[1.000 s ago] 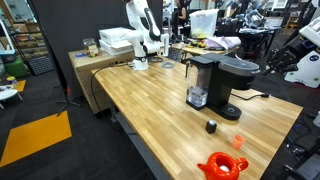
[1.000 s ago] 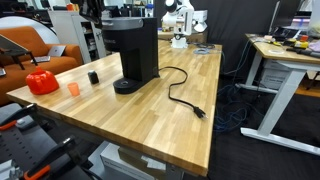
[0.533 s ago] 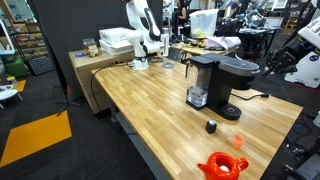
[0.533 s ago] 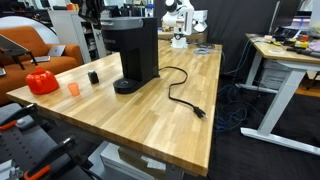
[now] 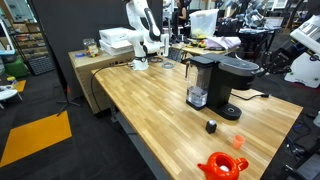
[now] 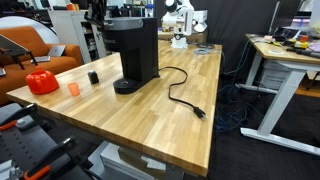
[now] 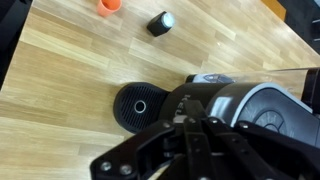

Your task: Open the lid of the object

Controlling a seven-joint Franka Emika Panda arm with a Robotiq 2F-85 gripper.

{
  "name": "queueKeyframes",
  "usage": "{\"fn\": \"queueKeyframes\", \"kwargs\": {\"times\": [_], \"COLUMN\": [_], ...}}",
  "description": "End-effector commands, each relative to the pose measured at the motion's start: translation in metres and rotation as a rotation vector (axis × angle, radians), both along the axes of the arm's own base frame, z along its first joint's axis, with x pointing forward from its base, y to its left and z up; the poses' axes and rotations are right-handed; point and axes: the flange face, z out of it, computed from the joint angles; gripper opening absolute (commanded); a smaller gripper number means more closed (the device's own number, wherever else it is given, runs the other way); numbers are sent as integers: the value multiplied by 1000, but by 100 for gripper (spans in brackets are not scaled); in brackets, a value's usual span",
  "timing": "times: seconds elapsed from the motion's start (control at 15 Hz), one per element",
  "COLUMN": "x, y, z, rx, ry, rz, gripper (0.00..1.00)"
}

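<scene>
The black coffee maker (image 5: pixel 222 85) stands on the wooden table, with its smoky water tank (image 5: pixel 200 80) at one side; it also shows in an exterior view (image 6: pixel 135 55). Its domed black lid (image 5: pixel 240 67) is down, and the wrist view shows it from above (image 7: pixel 265 105), next to the round drip base (image 7: pixel 137 106). My gripper (image 7: pixel 185 135) hangs above the brew head near the lid's edge. Its fingers are pressed together with nothing between them. I cannot tell whether it touches the lid.
A small black cylinder (image 7: pixel 160 23), an orange cup (image 7: pixel 109 6) and a red item (image 6: pixel 41 81) lie on the table (image 6: pixel 150 120) beside the machine. The power cord (image 6: pixel 180 95) trails across the wood. A white arm (image 5: pixel 305 45) shows at the edge of an exterior view.
The white arm at the edge of an exterior view has shifted slightly. The coffee maker and the small items have not moved.
</scene>
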Motion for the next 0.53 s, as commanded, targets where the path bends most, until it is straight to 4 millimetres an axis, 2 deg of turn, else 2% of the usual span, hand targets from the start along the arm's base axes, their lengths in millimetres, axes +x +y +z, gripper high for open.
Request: {"fn": "queueKeyframes", "kwargs": {"times": [0.0,0.47], "x": [16,22], "y": [-10,-18], "z": [-4,0], "rx": [9,13], "ry": [2,1], "rz": [4,32], "gripper": [0,0]}}
